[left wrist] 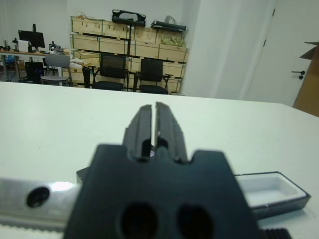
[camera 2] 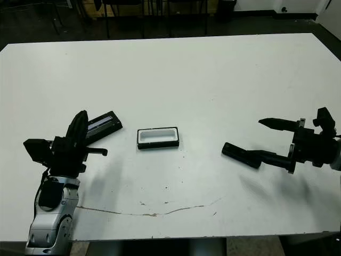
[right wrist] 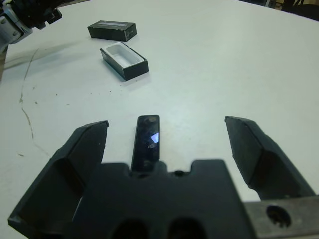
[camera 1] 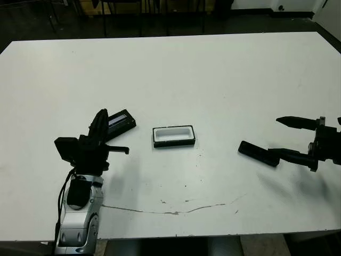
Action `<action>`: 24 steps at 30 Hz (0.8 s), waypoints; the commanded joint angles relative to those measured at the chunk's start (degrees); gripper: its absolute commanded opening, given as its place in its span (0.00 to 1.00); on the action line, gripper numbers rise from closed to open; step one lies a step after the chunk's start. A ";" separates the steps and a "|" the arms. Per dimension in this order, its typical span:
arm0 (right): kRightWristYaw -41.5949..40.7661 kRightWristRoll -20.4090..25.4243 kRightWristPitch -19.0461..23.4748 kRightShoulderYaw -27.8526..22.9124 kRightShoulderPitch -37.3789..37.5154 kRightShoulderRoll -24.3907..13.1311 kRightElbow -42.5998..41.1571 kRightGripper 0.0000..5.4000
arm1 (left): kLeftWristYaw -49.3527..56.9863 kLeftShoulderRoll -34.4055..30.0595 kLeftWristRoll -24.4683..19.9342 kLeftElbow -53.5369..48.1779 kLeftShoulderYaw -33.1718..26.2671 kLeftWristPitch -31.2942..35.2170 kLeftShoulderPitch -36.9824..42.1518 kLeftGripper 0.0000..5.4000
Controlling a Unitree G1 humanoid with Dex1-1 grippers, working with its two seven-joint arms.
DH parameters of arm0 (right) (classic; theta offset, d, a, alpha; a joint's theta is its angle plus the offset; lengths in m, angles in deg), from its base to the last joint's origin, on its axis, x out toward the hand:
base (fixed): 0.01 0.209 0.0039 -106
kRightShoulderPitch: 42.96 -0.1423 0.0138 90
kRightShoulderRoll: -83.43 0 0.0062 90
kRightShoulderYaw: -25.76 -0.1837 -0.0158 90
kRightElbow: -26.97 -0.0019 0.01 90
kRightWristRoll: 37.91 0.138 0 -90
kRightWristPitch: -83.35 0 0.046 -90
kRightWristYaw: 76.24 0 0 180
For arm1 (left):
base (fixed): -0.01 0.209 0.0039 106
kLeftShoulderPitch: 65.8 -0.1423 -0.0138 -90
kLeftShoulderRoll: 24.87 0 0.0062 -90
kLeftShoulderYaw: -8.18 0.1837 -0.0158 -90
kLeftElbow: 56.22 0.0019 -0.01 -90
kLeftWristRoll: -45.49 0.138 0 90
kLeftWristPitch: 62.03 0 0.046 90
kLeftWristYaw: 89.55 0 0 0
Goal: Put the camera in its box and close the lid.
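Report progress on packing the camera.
Nothing is finished: the box sits open and empty, the lid lies beside it. In hand: the right gripper, open, straddles the camera on the table, not yet gripping. The left gripper is shut, idle. Left: grasp, place, close.

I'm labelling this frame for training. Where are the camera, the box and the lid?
camera (right wrist: pixel 147 140): right wrist view, middle of its glossy top face.
box (camera 1: pixel 173 135): left eye view, white lining inside.
lid (camera 1: pixel 120 119): left eye view, top face near the pale stripe.
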 commanded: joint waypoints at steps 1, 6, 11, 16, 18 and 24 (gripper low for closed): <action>-0.06 -0.53 0.85 0.20 1.04 0.64 1.29 1.00 | 0.10 -0.47 0.22 0.16 -0.11 0.49 -1.22 0.00; 0.16 -1.00 1.22 0.66 1.39 1.23 1.47 1.00 | -0.26 -0.55 -0.08 0.52 -0.12 0.12 -1.15 0.00; -0.07 -1.18 2.58 1.48 1.76 2.47 2.30 1.00 | 0.19 -0.51 0.28 -0.18 0.04 0.86 -1.30 0.00; -1.72 -1.25 2.18 2.08 1.52 3.62 4.88 1.00 | -0.06 -0.70 0.14 -0.17 0.02 0.79 -1.35 0.00; -1.70 -1.52 1.08 1.97 1.64 3.94 5.71 1.00 | -0.05 -0.62 0.05 -0.04 -0.01 0.58 -1.33 0.00; -1.48 -2.32 -0.24 1.71 2.12 4.41 7.00 1.00 | -0.35 -0.81 0.02 0.05 -0.03 0.34 -1.42 0.00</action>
